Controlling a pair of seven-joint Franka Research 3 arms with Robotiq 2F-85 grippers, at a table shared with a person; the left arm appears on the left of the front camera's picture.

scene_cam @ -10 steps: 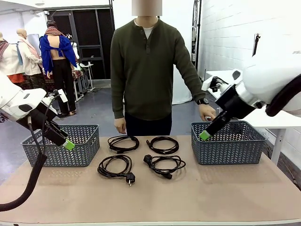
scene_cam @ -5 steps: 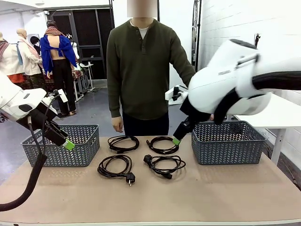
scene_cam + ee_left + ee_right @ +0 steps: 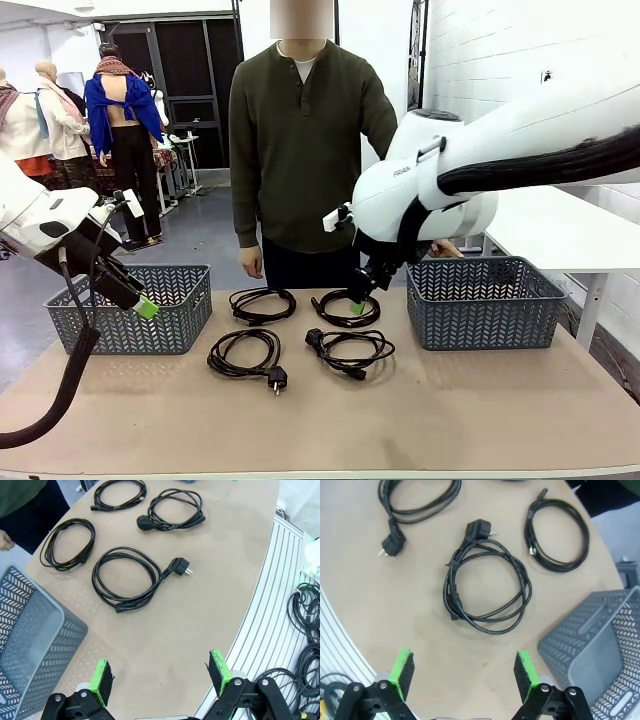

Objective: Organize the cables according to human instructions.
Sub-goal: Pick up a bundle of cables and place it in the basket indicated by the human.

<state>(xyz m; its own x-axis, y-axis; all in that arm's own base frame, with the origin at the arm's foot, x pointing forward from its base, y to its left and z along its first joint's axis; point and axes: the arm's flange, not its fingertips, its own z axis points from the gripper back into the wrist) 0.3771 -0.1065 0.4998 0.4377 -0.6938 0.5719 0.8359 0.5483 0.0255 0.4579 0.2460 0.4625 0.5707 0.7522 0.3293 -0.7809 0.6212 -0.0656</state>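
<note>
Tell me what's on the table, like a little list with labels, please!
cables: four black coils, lying apart on the table
baskets: grey, left basket and right basket, one each side of the cables
left gripper: open, holding nothing, by the left basket
right gripper: open, holding nothing, raised above the cables
person: stands at the far side

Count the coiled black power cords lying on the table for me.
4, in a two-by-two block between the left grey plastic basket and the right grey plastic basket: far-left coil, far-right coil, near-left coil, near-right coil. Basket interiors are partly hidden.
</note>
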